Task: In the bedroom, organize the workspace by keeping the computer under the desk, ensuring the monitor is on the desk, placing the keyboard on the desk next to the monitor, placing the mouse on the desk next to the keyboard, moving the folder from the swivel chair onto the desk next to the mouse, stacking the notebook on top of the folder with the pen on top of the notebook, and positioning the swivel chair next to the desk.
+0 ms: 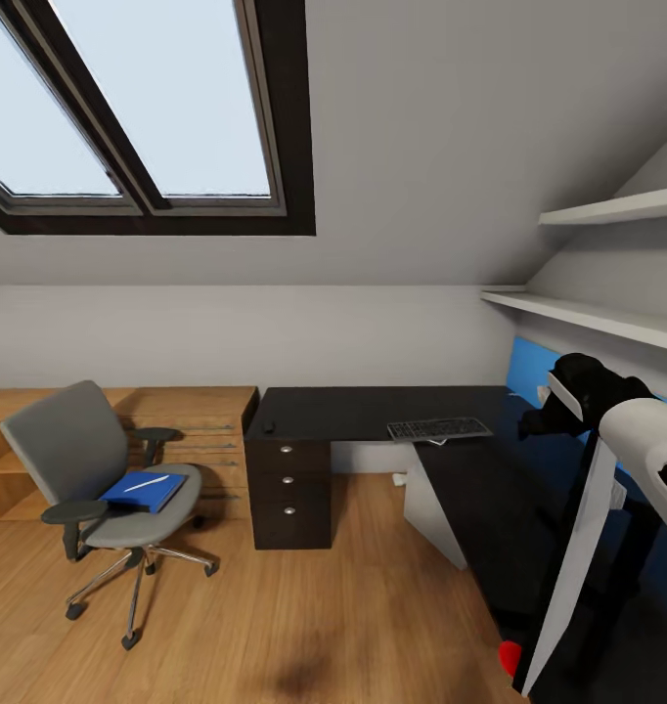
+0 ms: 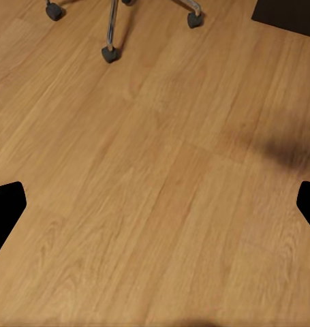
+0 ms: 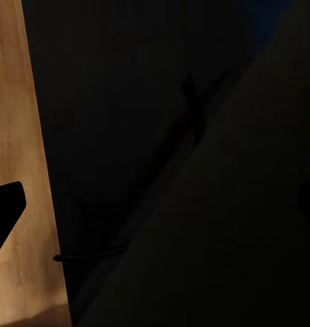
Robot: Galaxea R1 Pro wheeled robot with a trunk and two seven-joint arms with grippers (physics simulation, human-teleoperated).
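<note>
The folder (image 1: 146, 490), bright blue, lies flat on the seat of the swivel chair (image 1: 101, 486), and a thin white pen (image 1: 146, 483) rests across its top, its long axis running from the chair's front corner up toward the desk side. Whether the notebook sits between them is too small to tell. The chair stands on the wood floor (image 1: 304, 626) off to the left, clear of the desk (image 1: 373, 413), with the light wooden cabinet (image 1: 206, 430) behind it.

On the desk the keyboard (image 1: 439, 429) lies near the inner corner, and a small dark mouse (image 1: 269, 426) sits above the drawers (image 1: 289, 480). The pale computer (image 1: 429, 508) tower stands under the desk.

Now the relation that matters: the folder is well away to the robot's left, and the left gripper (image 2: 155, 197) is the nearer one. Its wrist camera looks down on bare floor, with the chair's chrome legs and castors (image 2: 110, 53) at the far edge, so the chair lies ahead of it, not yet under it. Its dark fingertips (image 2: 6, 204) stand wide apart with nothing between: released.

The right gripper (image 3: 155, 204) hangs over the dark desk edge on the far side; one fingertip (image 3: 5, 204) shows, the other is lost in black, so its state I cannot tell. My call: the left arm takes this.
</note>
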